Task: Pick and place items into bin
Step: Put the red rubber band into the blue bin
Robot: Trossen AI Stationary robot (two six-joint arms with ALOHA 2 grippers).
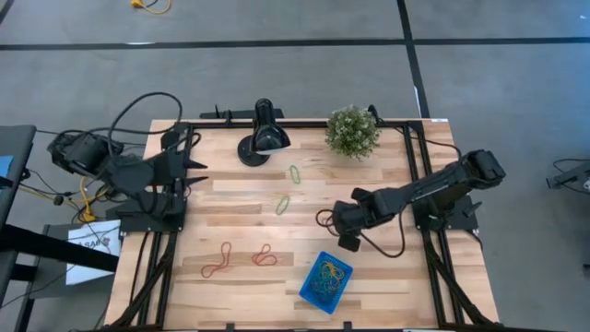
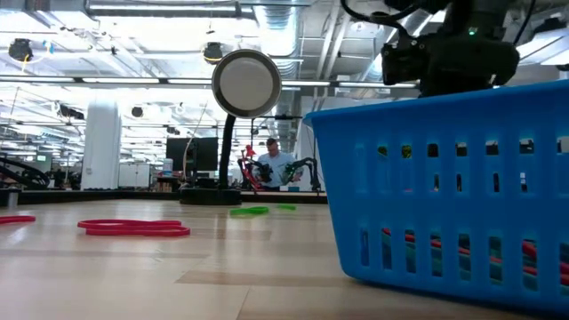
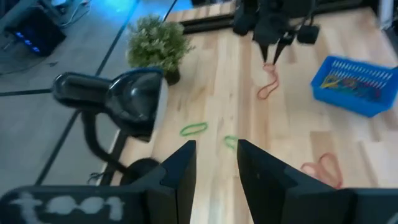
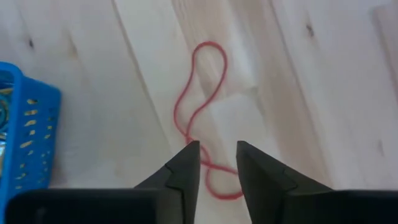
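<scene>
A thin red rubber band lies twisted on the wooden table just left of my right gripper. In the right wrist view that gripper points steeply down, open, its fingertips on either side of the band's near loop. The blue bin stands toward the near edge with several coloured bands inside. Two red bands and two green bands rest flat on the table. My left gripper is drawn back high at the left edge, open and empty. My right gripper stands over the near loop of the red band, fingers pointing down from above, one on each side. The band lies slack on the table. Whether a finger touches it I cannot tell.
A black lamp and a small green plant stand along the far edge. Black cable loops trail by the right arm. Bare wood lies between the bands and the bin. A person shows far behind the table.
</scene>
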